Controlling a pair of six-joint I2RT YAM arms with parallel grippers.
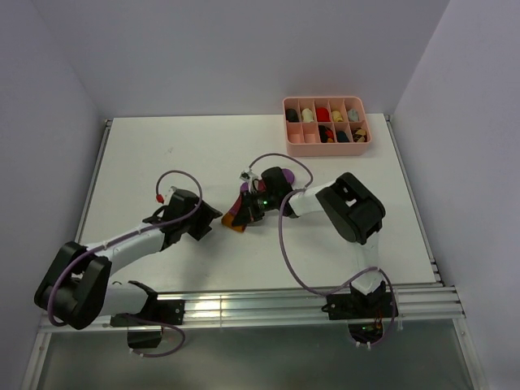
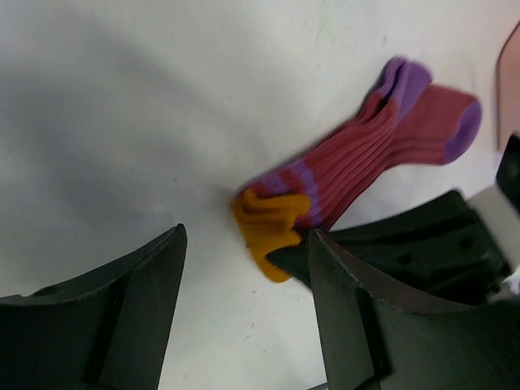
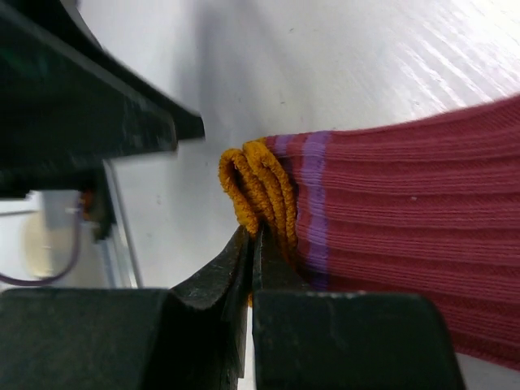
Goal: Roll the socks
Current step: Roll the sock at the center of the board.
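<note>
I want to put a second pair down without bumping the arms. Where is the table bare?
Bare: the far-left stretch of the table, left of the pink tray, and the strip along its right edge, nearer than the tray. Crowded: the middle, where the open left gripper and the right gripper, pinching the socks, meet.

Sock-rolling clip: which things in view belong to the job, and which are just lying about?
Job: dark red knit socks with purple stripes and orange cuff; right gripper, shut on the cuff; left gripper, open nearby.
Lying about: pink plastic compartment tray; small rolled sock bundles inside it.
</note>
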